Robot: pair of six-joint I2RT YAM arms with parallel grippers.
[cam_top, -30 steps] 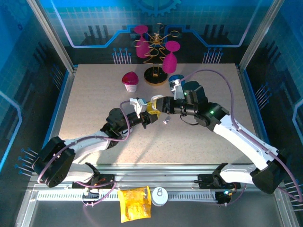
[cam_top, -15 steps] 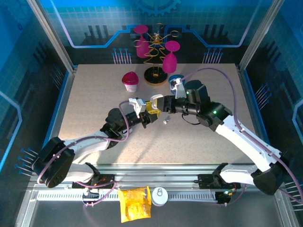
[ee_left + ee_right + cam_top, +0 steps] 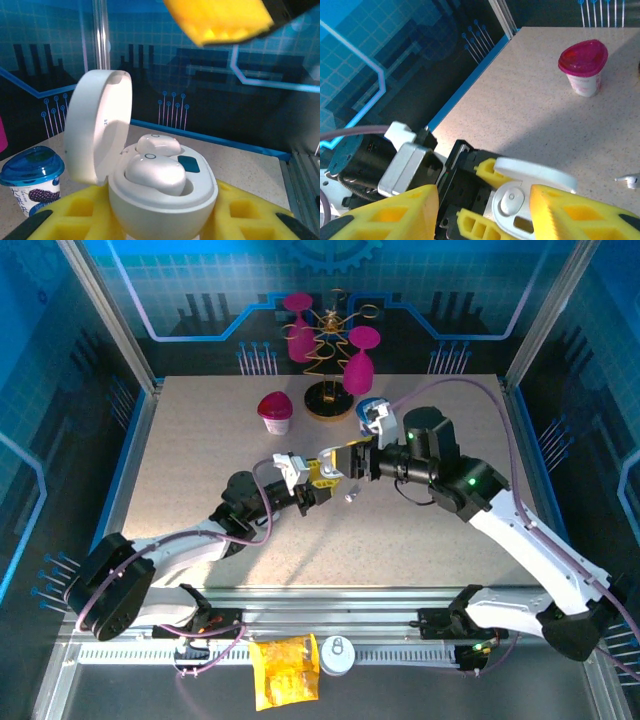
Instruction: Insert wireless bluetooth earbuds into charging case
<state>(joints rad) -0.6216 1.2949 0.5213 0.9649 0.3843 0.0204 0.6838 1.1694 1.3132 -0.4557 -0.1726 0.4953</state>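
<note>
White charging case [image 3: 165,200] is clamped between the yellow fingers [image 3: 75,217] of the left gripper [image 3: 308,483], jaws drawn in on its body. It is held up off the table [image 3: 200,460] near mid-field. The lid [image 3: 97,132] is hinged fully up, standing on the left in the left wrist view.

Contents: both wells are occupied. The far earbud [image 3: 157,144] looks seated low. The near earbud [image 3: 155,172] lies in its well but seems to ride slightly high; I cannot confirm it is fully home.

The right gripper [image 3: 345,462] hangs close over the open case. Its jaws are partly open, one finger to either side in its own wrist view, and it carries nothing.

A loose earbud [image 3: 628,180] lies on the table near the case, touching neither gripper.

Bystanders: a pink-lidded cup [image 3: 582,67] stands farther back on the table, and a blue-lidded cup [image 3: 30,175] stands behind the case.

Progress (judgement): this case looks loaded. What is left is to check the near earbud's seating and then shut the lid. The loose earbud is not yet placed; with both wells here taken, it likely belongs elsewhere, and I cannot tell where.
</note>
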